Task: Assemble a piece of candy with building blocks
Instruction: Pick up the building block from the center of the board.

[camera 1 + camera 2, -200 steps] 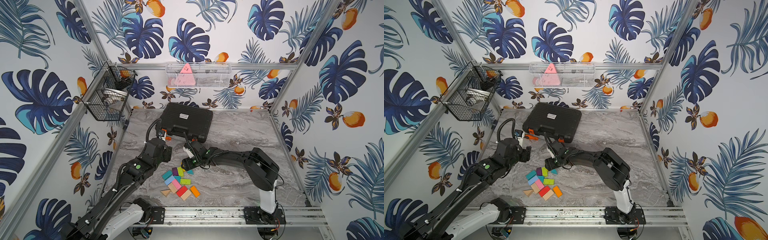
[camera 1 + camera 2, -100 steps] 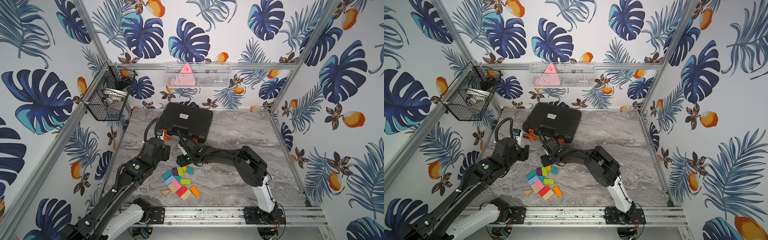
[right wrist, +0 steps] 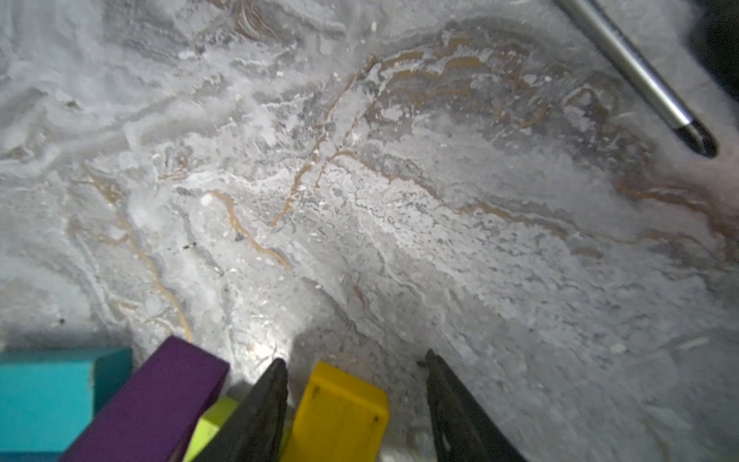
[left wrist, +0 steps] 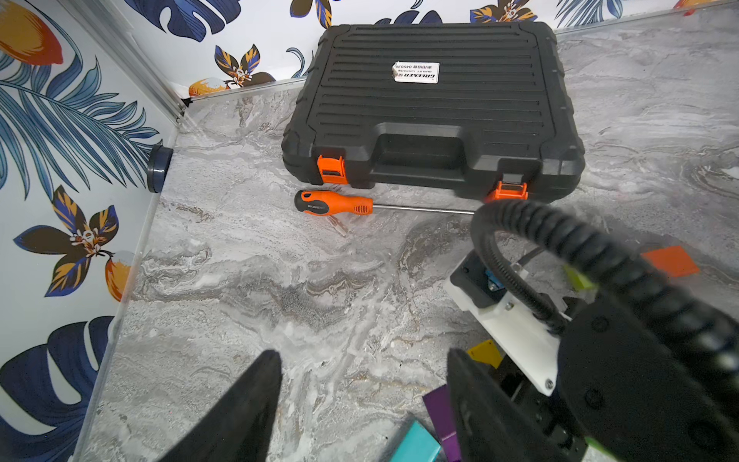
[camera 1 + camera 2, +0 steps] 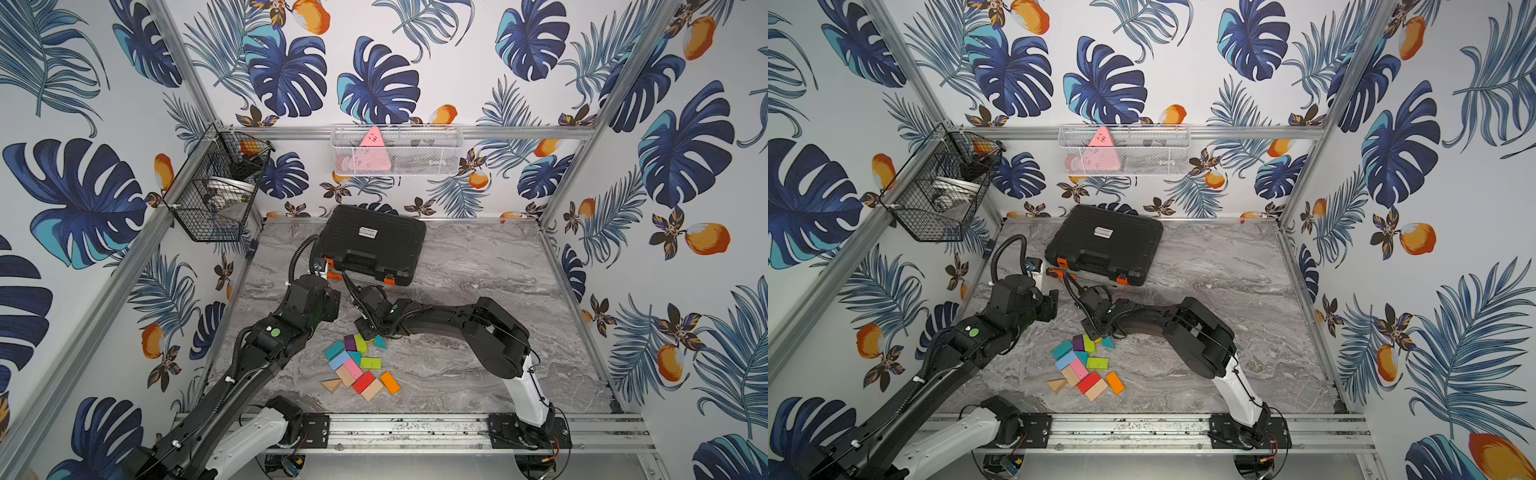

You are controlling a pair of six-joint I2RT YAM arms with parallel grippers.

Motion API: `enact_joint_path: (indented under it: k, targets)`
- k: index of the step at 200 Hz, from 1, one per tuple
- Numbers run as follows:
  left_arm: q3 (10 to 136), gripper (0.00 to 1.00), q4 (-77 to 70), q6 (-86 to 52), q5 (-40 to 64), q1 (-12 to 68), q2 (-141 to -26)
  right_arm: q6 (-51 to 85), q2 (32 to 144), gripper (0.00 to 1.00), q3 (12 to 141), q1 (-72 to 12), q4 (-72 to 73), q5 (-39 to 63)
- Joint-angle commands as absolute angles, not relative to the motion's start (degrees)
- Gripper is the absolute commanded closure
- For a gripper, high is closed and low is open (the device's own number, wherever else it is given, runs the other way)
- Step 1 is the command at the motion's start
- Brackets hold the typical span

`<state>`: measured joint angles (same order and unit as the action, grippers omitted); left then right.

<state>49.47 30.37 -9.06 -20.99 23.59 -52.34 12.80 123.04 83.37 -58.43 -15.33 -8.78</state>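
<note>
**Right gripper straddles a yellow block at the far edge of the pile**

The building blocks [image 5: 1079, 368] lie in a loose cluster on the marble tabletop [image 5: 478, 291], near the front rail and between the two arms. Both top views show a pink block [image 5: 352, 369], a red block [image 5: 1089, 382], an orange block [image 5: 390, 382] and a plain-wood wedge [image 5: 1056, 385] among the others.

The right gripper [image 3: 356, 396] is down at the pile's far edge. Its jaws stand apart around a yellow block [image 3: 340, 412]. One finger sits right beside the block, and the other is clear of it with bare marble in the gap (so no clamp). Just beside it lie a purple block [image 3: 152, 404], a lime-green block [image 3: 208, 424] and a teal block [image 3: 44, 392].

The left gripper [image 4: 360, 384] hangs over bare marble just beyond the pile, its jaws wide apart with nothing between them.

Behind the arms a black tool case [image 4: 432, 112] with orange latches lies shut. Its white label [image 4: 416, 72] reads GREENER, seen upside down, and the smaller print is too fine to make out. An orange-handled screwdriver [image 4: 334, 203] lies alongside the case's front, and the writing on its handle is too small to read.
</note>
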Motion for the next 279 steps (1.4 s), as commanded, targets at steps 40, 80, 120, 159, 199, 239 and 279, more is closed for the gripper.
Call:
enact_joint_path:
  k: [40,80,120,159,199,239,279]
  targets:
    - [50.2,0.3,30.2,-8.9,-19.7,23.4,-53.6,11.7,120.9,0.51,78.1,-58.4,-29.1,-6.9]
    - [50.2,0.3,30.4,-8.9,-19.7,23.4,-53.9,12.5,120.2,0.42,77.7,-58.4,-29.7,-6.1]
    - [50.2,0.3,30.5,-8.9,-19.5,23.4,-54.0,12.8,118.9,0.37,76.6,-58.5,-30.8,-5.2]
    - [50.3,0.3,30.2,-8.8,-19.0,23.4,-54.3,12.2,118.5,0.49,75.5,-58.5,-31.4,-4.2]
    - [50.3,0.3,30.3,-8.9,-19.0,23.3,-54.3,11.2,119.6,0.62,78.0,-58.4,-30.9,-2.7]
    - [50.1,0.3,30.7,-9.3,-18.5,23.3,-53.9,8.8,119.0,0.7,80.0,-58.0,-29.1,-1.4]
    - [50.2,0.3,30.4,-9.3,-18.6,23.3,-53.0,2.7,114.5,0.71,80.2,-56.3,-25.9,2.2]
